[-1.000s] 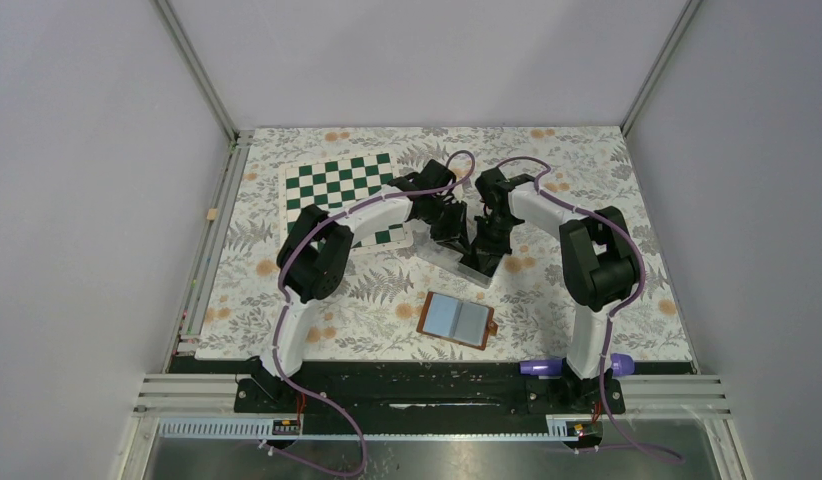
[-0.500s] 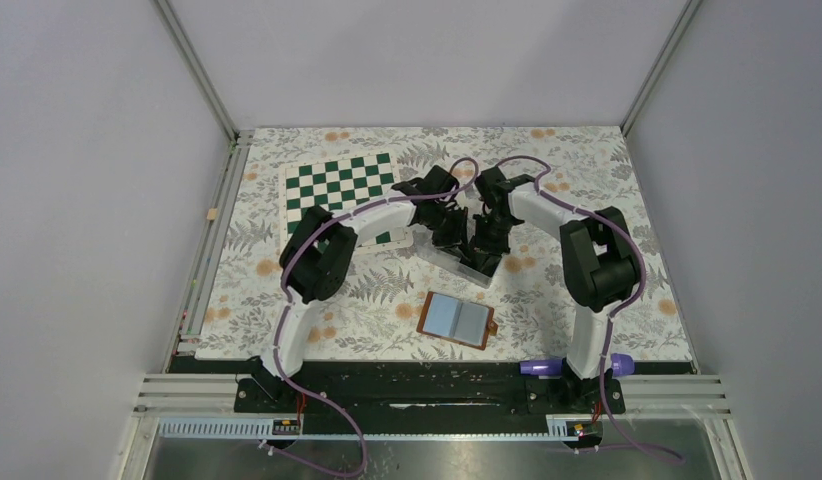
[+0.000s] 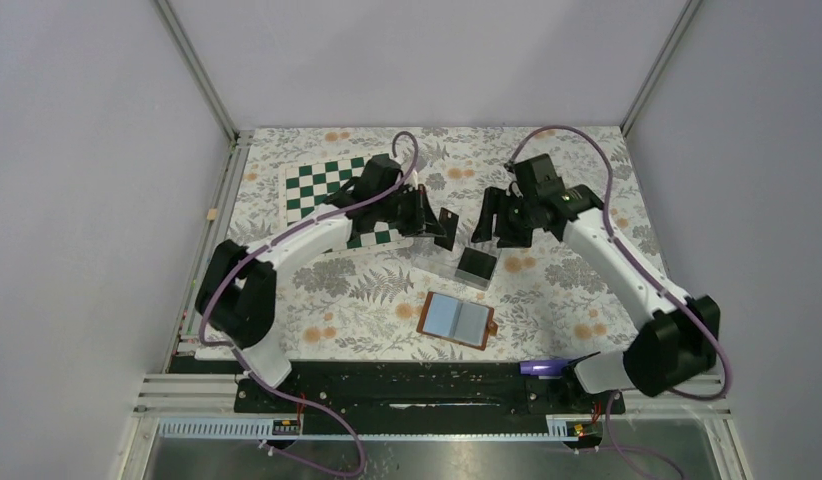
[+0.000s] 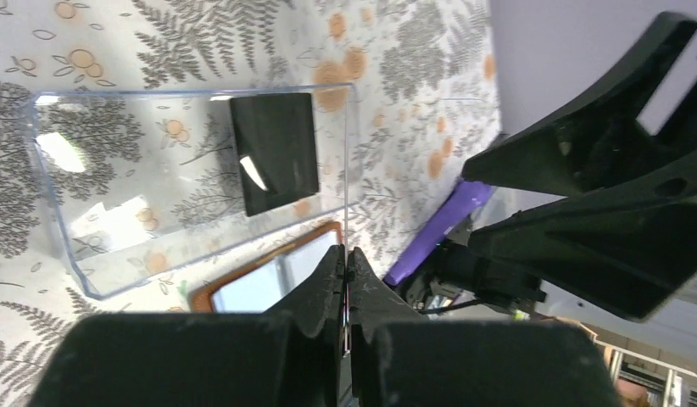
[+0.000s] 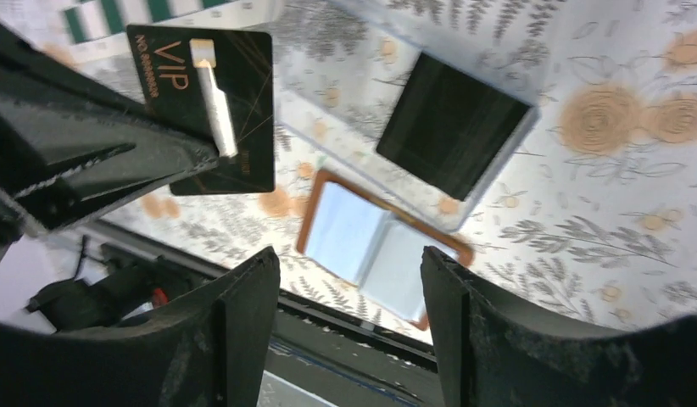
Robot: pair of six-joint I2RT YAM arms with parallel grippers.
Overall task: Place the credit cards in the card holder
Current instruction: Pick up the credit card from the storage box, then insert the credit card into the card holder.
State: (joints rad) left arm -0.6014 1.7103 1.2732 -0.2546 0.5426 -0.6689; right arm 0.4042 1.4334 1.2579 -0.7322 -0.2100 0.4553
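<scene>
My left gripper (image 3: 438,221) is shut on one of the credit cards (image 3: 448,229), a black card held upright above the left part of the clear box. The right wrist view shows that card's face (image 5: 214,110) with gold VIP lettering. In the left wrist view the card (image 4: 346,278) is edge-on between the closed fingertips. More black credit cards (image 3: 475,265) lie in the clear box (image 3: 439,256). The card holder (image 3: 457,320) lies open nearer the arms, its pale blue sleeves up. My right gripper (image 3: 488,224) hangs open beside the box, nothing between its fingers (image 5: 243,314).
A green-and-white chessboard (image 3: 332,185) lies at the back left under the left arm. A purple cylinder (image 3: 542,367) sits on the black rail at the front edge. The floral tablecloth (image 3: 587,290) covers the table.
Both grippers were together over the clear box. They have drawn apart: the right gripper opened and rose, while the left gripper shut on the card and moved left.
</scene>
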